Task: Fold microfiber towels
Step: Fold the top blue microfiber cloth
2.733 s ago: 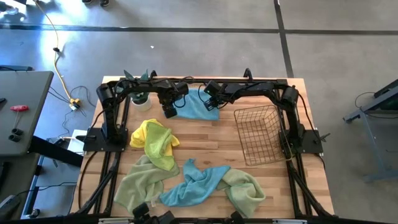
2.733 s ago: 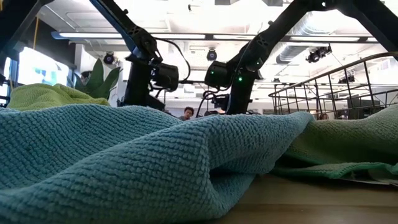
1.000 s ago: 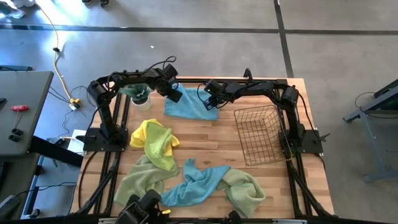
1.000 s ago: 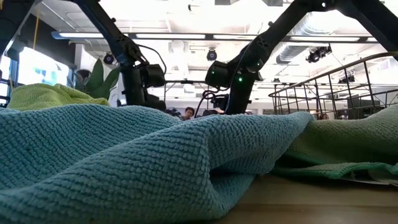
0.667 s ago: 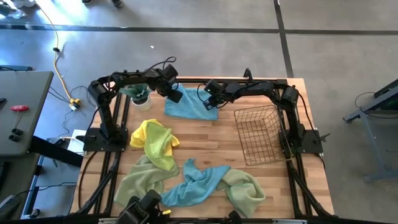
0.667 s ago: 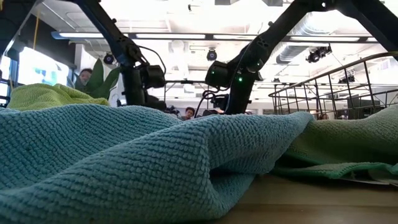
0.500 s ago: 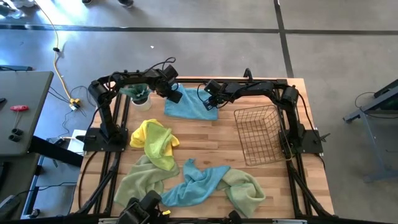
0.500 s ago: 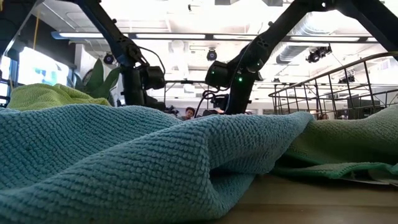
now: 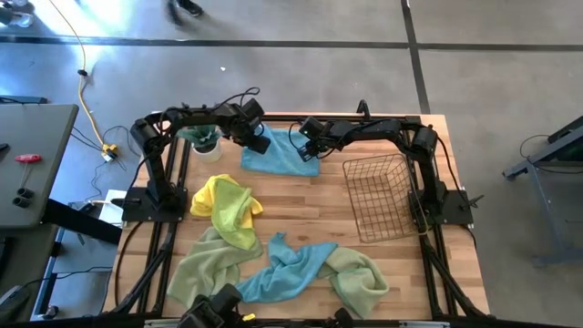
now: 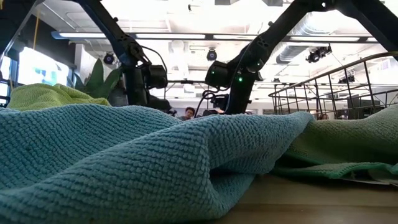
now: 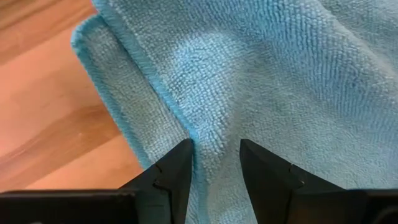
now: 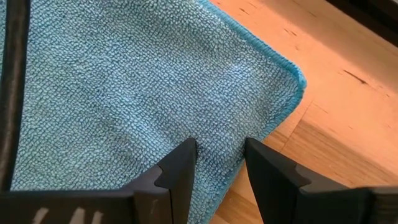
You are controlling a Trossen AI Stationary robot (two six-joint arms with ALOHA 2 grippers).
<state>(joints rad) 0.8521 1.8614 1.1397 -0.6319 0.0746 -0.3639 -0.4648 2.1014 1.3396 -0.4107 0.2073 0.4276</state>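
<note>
Light blue cloth, the towel being worked, lies spread at the far middle of the wooden table, between the plant and the wire basket. Both grippers are down on it, one at each far corner. The left gripper is closing on a ridge of the blue pile between its fingers, just beside a folded-over hem near the corner; its jaws are still part open. The right gripper has its fingers part open over the same towel, close to the rounded corner, with bare wood just beyond the edge. In the high view the left gripper sits at the towel's left far corner and the right gripper at its right far corner.

Nearer the front lie the other towels: a yellow one crumpled with a lime one, a pale green one, a second blue one twisted across, and another green one. From table height the blue towel fills the foreground, so the fingertips are probably hidden there.
</note>
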